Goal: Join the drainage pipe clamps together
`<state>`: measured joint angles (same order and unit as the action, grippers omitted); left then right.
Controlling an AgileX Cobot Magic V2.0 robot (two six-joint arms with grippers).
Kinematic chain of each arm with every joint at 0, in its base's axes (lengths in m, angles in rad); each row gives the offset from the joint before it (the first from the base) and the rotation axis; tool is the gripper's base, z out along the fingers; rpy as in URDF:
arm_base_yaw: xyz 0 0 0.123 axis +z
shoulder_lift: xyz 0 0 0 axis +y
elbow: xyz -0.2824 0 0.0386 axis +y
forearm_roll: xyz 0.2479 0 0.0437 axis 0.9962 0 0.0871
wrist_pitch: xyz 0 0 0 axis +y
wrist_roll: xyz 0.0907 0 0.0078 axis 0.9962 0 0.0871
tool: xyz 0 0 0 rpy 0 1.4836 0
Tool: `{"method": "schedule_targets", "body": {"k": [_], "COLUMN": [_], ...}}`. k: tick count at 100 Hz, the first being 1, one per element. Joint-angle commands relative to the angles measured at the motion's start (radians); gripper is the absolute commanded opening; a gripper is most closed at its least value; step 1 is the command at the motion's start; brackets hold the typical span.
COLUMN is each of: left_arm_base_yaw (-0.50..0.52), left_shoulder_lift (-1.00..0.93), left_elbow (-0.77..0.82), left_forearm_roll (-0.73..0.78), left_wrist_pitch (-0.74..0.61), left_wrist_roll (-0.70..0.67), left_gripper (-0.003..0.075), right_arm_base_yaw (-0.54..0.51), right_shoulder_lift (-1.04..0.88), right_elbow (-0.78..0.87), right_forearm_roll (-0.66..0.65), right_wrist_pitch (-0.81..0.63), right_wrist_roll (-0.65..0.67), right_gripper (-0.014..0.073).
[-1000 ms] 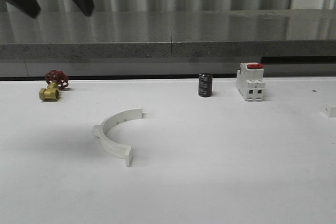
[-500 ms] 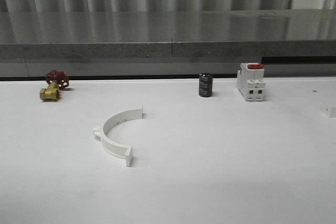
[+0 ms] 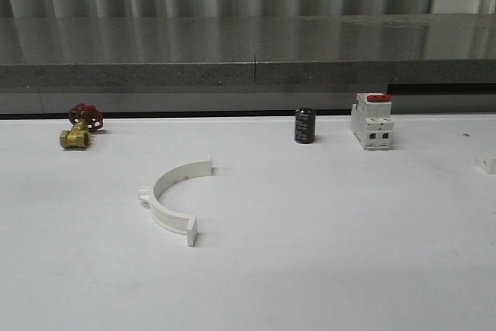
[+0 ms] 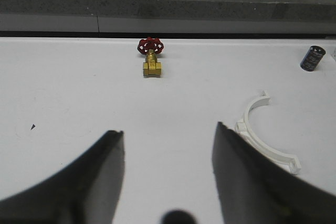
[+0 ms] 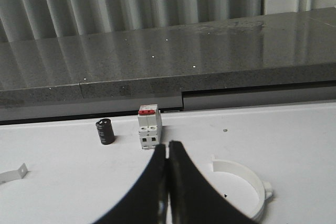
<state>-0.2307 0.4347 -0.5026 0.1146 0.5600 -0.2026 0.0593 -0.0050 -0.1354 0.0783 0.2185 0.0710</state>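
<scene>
One drainage pipe clamp [image 3: 155,199], a white half-ring with end tabs and a side lug, lies left of the table's middle. The tip of a second white clamp [image 3: 487,163] peeks in at the table's right edge. In the left wrist view my left gripper [image 4: 169,131] hovers open over bare table, with the first clamp [image 4: 265,149] just beside one finger. In the right wrist view my right gripper [image 5: 168,145] is shut on nothing. The second clamp [image 5: 257,184] lies beside it on the table.
At the back left stands a brass valve with a red handwheel [image 3: 77,125]. A black capacitor [image 3: 304,125] and a white switch block with red top [image 3: 370,120] stand at the back, right of centre. A grey ledge [image 3: 248,75] runs behind the white table.
A dark gripper that showed at the top left of the front view one second ago has left that view. The clamp and the other objects have not moved.
</scene>
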Motion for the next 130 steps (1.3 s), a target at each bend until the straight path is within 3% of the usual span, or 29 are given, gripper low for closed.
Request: {"method": "schedule_targets", "body": {"k": [1,9,32,59,71,85,92,115,130], "left_arm_base_yaw": [0.001,0.001,0.001,0.001,0.001,0.001,0.001,0.001,0.001], "left_shoulder_lift": [-0.020,-0.024,-0.024,-0.024,-0.024,-0.024,-0.024,-0.024,-0.024], "left_elbow": [-0.015,-0.015,-0.013,-0.013,-0.013,-0.013,-0.013,-0.013,-0.013], "left_forearm_roll": [-0.003,-0.001,-0.001,-0.001,-0.001,-0.001,-0.001,-0.001,-0.001], "left_wrist_pitch": [-0.083,-0.083,-0.083,-0.083,-0.083,-0.083,-0.083,-0.083,-0.083], "left_wrist_roll": [0.002,0.002,0.002,0.002,0.002,0.002,0.002,0.002,0.002], "left_gripper": [0.0123,-0.0025,-0.0021,-0.0021,-0.0021,-0.0021,-0.0021,-0.0021,-0.0021], "right_arm_base_yaw": [-0.004,-0.004,-0.001,0.000,0.000,0.000,0.000,-0.005,-0.078], "right_shoulder_lift": [0.062,0.149,0.494,0.745,0.788,0.817,0.838,1.034,1.223], "right_elbow": [-0.130,-0.229,-0.548,-0.663,-0.663,-0.663,-0.663,-0.758,-0.880], "right_forearm_roll": [0.006,0.006,0.016,0.027,0.029,0.029,0.029,0.006,0.003], "right_wrist_pitch": [0.038,0.162,0.519,0.583,0.593,0.583,0.566,0.556,0.572], "right_wrist_roll": [-0.004,-0.004,-0.004,-0.005,-0.005,-0.005,-0.005,-0.014,-0.060], "right_gripper": [-0.0067,-0.0067,-0.0067,-0.0051,0.0092,0.0385,0.0475,0.0491,0.0491]}}
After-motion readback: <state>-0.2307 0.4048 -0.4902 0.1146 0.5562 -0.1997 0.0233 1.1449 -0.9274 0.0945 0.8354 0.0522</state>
